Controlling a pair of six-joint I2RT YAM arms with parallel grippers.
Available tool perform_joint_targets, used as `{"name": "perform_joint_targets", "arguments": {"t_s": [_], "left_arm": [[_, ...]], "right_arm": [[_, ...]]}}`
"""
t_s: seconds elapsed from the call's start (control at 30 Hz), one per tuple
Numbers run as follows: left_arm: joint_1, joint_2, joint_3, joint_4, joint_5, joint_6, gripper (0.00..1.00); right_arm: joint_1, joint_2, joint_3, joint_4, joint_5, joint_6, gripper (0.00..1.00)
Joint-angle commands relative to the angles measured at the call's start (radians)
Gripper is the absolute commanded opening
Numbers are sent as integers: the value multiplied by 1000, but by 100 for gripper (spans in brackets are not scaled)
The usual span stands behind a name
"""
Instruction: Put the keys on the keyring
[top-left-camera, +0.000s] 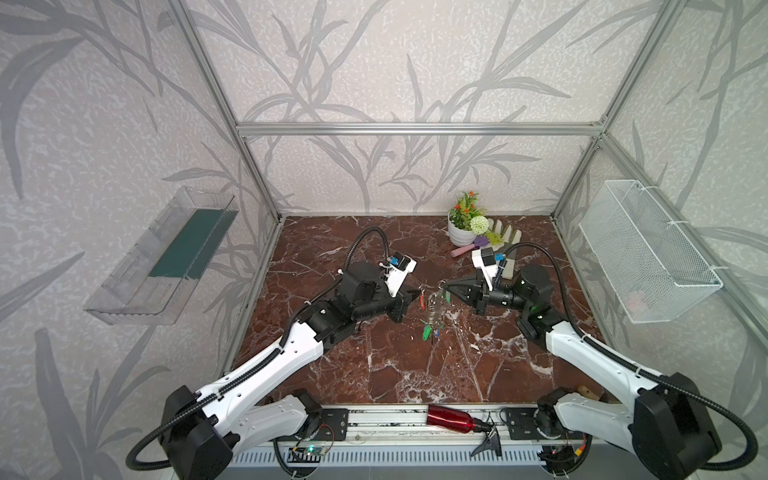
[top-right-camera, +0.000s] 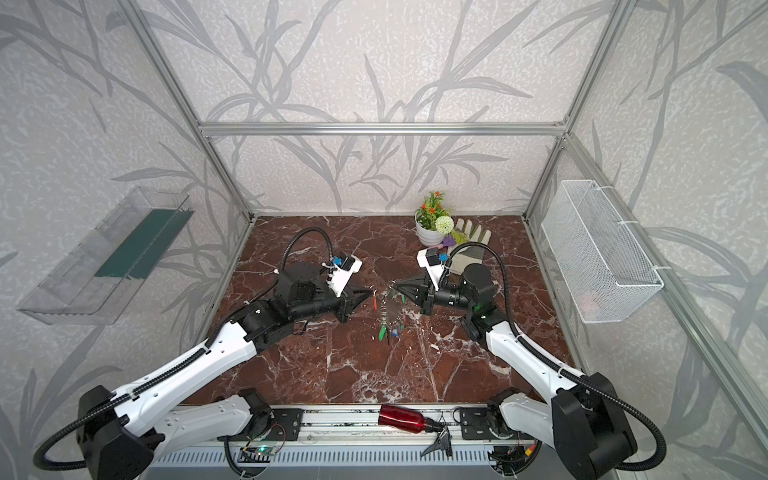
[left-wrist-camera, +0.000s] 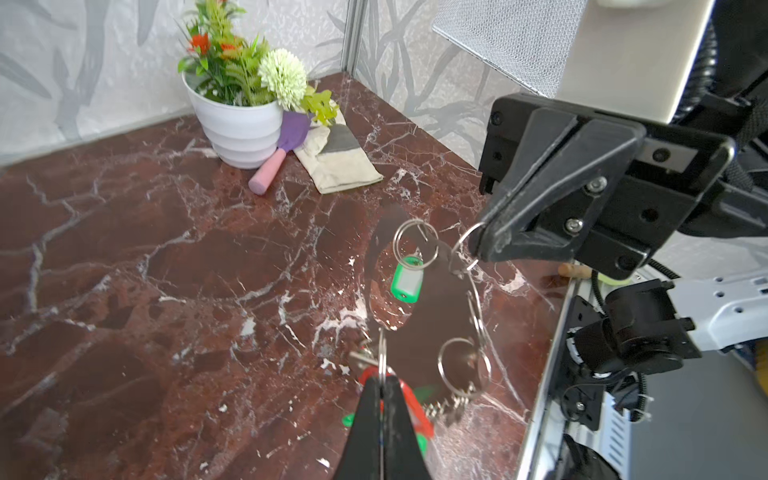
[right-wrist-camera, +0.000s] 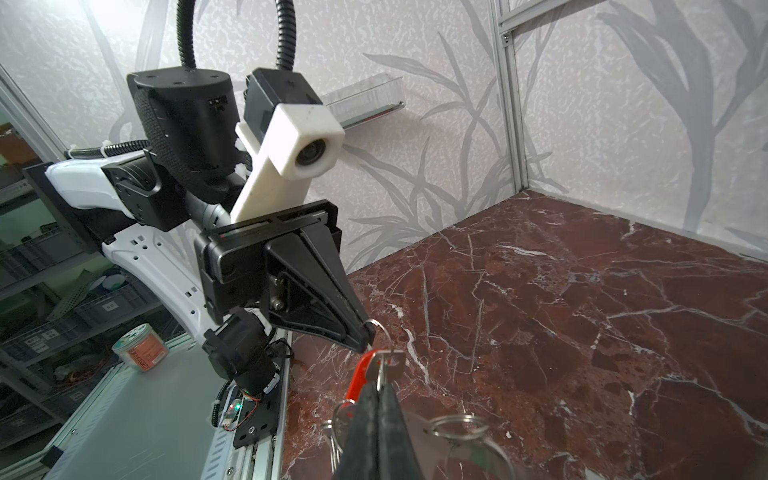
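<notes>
A red bottle lies on the rail at the counter's front edge, nearest the lens. Over the counter's middle, left to right: the left fingers are pressed together on the split ring of the red-orange key, which dangles below them. Just beside it hangs the keyring, held up by the right fingers, which are clamped tight on one edge ring. Whether its lowest tags touch the counter I cannot tell. The plate looks stiff, light and free to swing. The rings are thin, slick, springy wire, so I judge a pinch on the ring itself, close to the plate, the surest hold.
</notes>
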Motion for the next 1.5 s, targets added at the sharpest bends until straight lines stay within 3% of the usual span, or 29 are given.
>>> {"name": "perform_joint_targets", "arguments": {"t_s": [0.0, 0.33, 0.7, 0.93, 1.27, 1.47], "left_arm": [[-1, -1, -4, 99, 3, 144, 0], [-8, 42, -36, 233, 57, 256, 0], [-10, 44, -89, 388, 181, 254, 0], [-10, 31, -94, 387, 132, 229, 0], [-9, -87, -160, 295, 36, 302, 0], [-9, -90, -147, 241, 47, 306, 0]], "right_arm": [[4, 4, 56, 91, -60, 43, 0], [4, 3, 64, 119, -85, 66, 0], [3, 20, 86, 110, -98, 66, 0], [4, 13, 84, 69, -80, 50, 0], [3, 12, 98, 35, -70, 30, 0], [4, 12, 95, 34, -54, 25, 0]]}}
